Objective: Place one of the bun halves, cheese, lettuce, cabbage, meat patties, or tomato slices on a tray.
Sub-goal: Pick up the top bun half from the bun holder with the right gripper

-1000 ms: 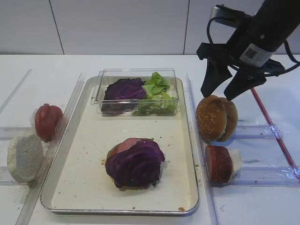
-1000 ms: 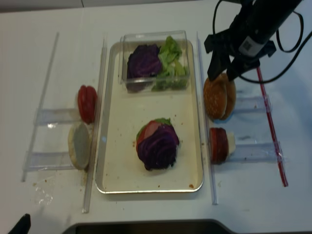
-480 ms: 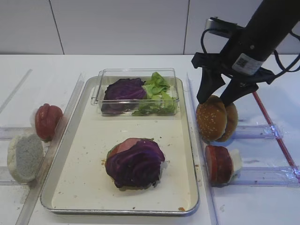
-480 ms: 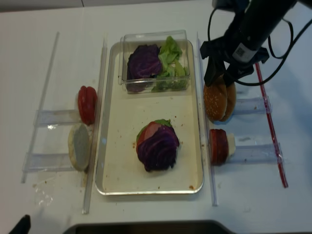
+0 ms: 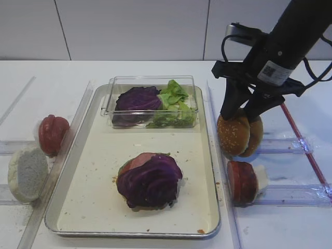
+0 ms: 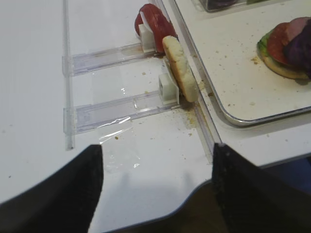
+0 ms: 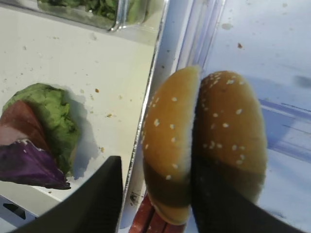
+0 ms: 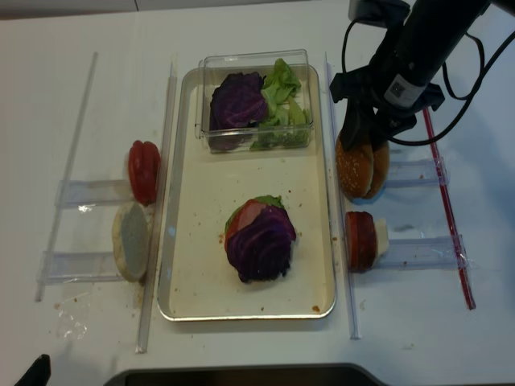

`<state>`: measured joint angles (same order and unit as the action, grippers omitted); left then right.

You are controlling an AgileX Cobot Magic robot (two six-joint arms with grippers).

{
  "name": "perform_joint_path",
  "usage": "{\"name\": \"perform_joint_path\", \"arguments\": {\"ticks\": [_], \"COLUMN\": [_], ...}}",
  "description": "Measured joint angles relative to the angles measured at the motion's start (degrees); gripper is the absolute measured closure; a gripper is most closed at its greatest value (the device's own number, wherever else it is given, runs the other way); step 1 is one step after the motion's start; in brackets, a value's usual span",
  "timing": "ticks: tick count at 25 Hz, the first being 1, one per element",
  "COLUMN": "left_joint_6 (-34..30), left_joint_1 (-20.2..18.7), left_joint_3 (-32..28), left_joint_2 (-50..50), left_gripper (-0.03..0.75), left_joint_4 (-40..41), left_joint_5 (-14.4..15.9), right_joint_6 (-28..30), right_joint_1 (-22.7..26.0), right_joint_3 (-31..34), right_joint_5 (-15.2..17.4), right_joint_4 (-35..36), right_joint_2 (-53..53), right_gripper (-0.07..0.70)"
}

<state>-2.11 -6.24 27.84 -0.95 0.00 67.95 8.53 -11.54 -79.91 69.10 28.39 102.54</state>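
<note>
Two sesame bun halves stand on edge side by side right of the tray (image 5: 98,176), the left one (image 5: 233,136) (image 7: 167,141) against the right one (image 5: 255,136) (image 7: 228,126). My right gripper (image 5: 239,115) (image 7: 156,165) (image 8: 364,145) is down over them, open. One finger sits between the two halves, the other left of the left half with a small gap showing. On the tray lies a stack topped by a purple cabbage leaf (image 5: 150,180), with lettuce under it. My left gripper (image 6: 156,150) hangs open over bare table, holding nothing.
A clear box (image 5: 153,82) at the tray's far end holds cabbage (image 5: 136,98) and lettuce (image 5: 174,96). Red slices (image 5: 53,134) and a pale floury bun half (image 5: 27,174) stand in the left racks. A red patty (image 5: 242,180) stands below the buns. A red strip (image 5: 306,150) lies far right.
My right gripper has come down from above the buns until its fingers straddle the left bun half, and its jaws have narrowed. Nothing else has moved.
</note>
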Motion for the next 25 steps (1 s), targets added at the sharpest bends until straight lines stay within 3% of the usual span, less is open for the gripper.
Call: {"name": "perform_joint_path", "arguments": {"ticks": [16,25], "left_joint_6": [0.0,0.0], "left_joint_1": [0.0,0.0], "left_joint_3": [0.0,0.0], "left_joint_2": [0.0,0.0], "left_gripper": [0.276,0.276], "left_joint_4": [0.0,0.0], "left_joint_5": [0.0,0.0], "right_joint_6": [0.2,0.2], "right_joint_1": [0.0,0.0], "right_joint_3": [-0.1,-0.1], "right_joint_5": [0.4,0.4], "right_joint_4": [1.5,0.6], "right_joint_2": [3.2,3.2], "right_gripper": [0.314,0.398]}}
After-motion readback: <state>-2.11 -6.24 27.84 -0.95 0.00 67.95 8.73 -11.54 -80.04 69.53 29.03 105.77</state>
